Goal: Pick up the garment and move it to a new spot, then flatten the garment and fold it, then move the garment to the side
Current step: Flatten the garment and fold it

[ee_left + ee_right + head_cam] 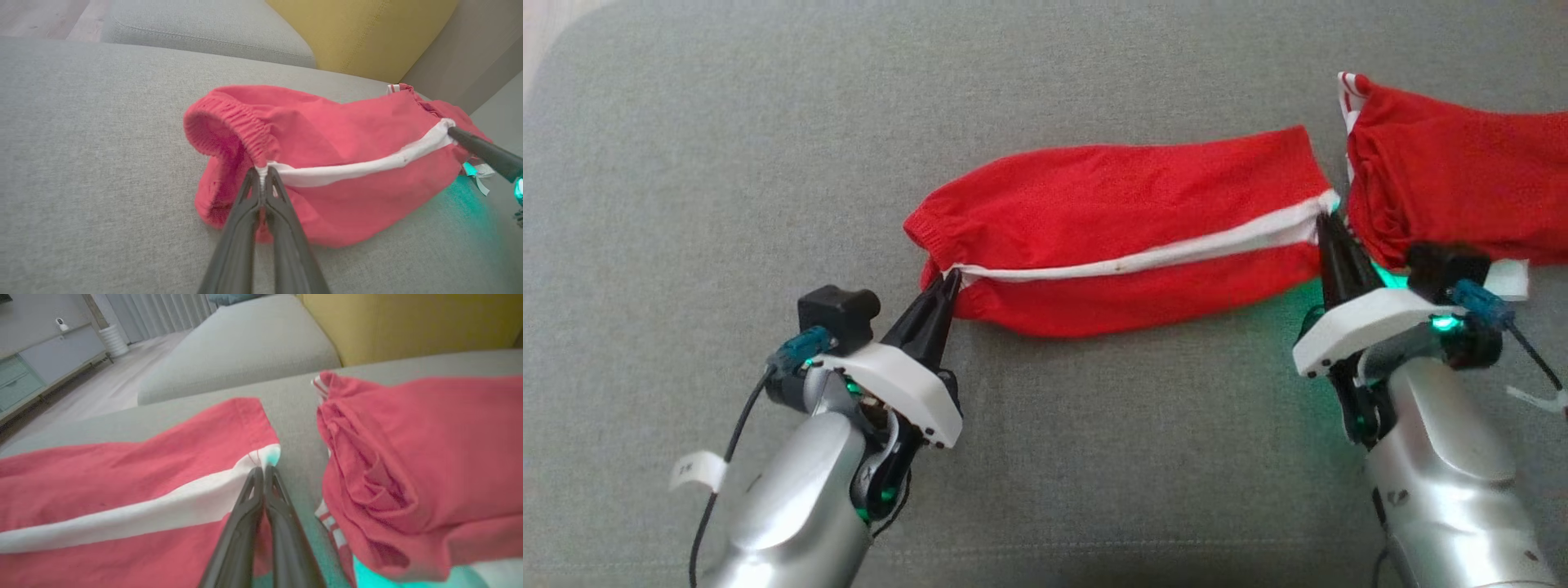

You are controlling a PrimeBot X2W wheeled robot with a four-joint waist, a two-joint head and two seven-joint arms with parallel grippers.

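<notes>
I get soft, even daylight over the couch [686,163], bright enough, with no hard shadows or glare. A green lamp [1444,324] by the right gripper [1327,220] throws a glow onto the cloth beneath and tints the end of the stripe [122,522] teal. The garment [1119,237] looks deep red from the head, washed pink from both wrists. My right wrist view is soft, its background blurred; lines bow toward the wrist views' edges.

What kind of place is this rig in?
Probably a home living room: the red garment lies on a grey sofa seat with a yellow back cushion; a low cabinet and curtains show beyond.
</notes>
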